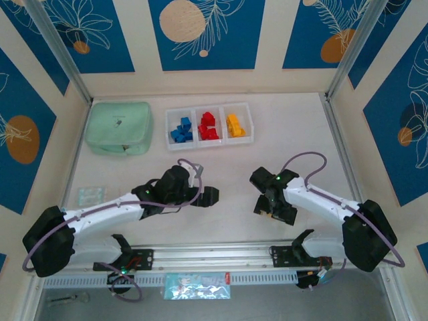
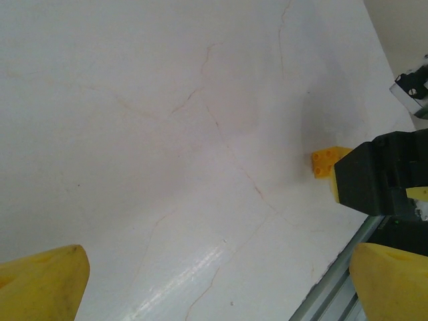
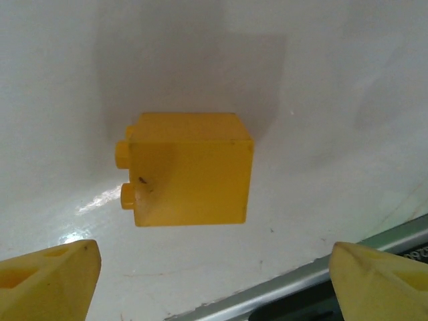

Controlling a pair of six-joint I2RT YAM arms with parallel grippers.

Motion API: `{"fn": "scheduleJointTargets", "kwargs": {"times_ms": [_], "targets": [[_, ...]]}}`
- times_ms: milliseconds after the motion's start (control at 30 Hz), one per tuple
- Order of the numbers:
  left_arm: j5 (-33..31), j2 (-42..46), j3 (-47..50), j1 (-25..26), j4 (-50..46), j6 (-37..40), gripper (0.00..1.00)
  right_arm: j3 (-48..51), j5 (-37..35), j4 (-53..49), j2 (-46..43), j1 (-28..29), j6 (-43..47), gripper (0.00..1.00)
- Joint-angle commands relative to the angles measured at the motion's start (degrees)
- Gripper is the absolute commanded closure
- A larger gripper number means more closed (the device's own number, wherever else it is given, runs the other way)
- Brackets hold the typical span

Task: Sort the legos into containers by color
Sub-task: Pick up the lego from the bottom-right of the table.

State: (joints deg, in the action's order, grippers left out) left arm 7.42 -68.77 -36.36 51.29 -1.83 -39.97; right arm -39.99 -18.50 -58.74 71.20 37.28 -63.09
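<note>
A yellow lego brick (image 3: 190,170) lies on its side on the white table, studs pointing left, just ahead of my right gripper (image 3: 214,281). That gripper is open, a fingertip on either side below the brick, not touching it. The left wrist view shows the same brick (image 2: 328,160) peeking out beside the right gripper's black body (image 2: 381,180). My left gripper (image 2: 214,287) is open over bare table with nothing between its fingers. The three joined white bins (image 1: 208,142) stand at the back, holding blue legos (image 1: 181,130), red legos (image 1: 209,127) and yellow legos (image 1: 234,126). From above, the left gripper (image 1: 212,196) and right gripper (image 1: 271,212) sit mid-table.
A mint-green zippered pouch (image 1: 120,127) lies left of the bins. A small clear packet (image 1: 90,195) rests near the left arm. The metal rail (image 1: 214,254) runs along the near edge, close in front of the yellow brick (image 3: 301,287).
</note>
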Motion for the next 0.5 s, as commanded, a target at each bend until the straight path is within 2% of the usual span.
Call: {"fn": "scheduleJointTargets", "kwargs": {"times_ms": [0,467], "targets": [[-0.38,-0.84,-0.70,0.55,-1.62,1.41,0.01,1.40,3.88,5.50,1.10,-2.73,0.87,0.16],[-2.63,0.18,0.09,0.51,-2.34,-0.24,0.01,4.08,6.01,11.42,2.18,-8.89,6.87,0.39]]}}
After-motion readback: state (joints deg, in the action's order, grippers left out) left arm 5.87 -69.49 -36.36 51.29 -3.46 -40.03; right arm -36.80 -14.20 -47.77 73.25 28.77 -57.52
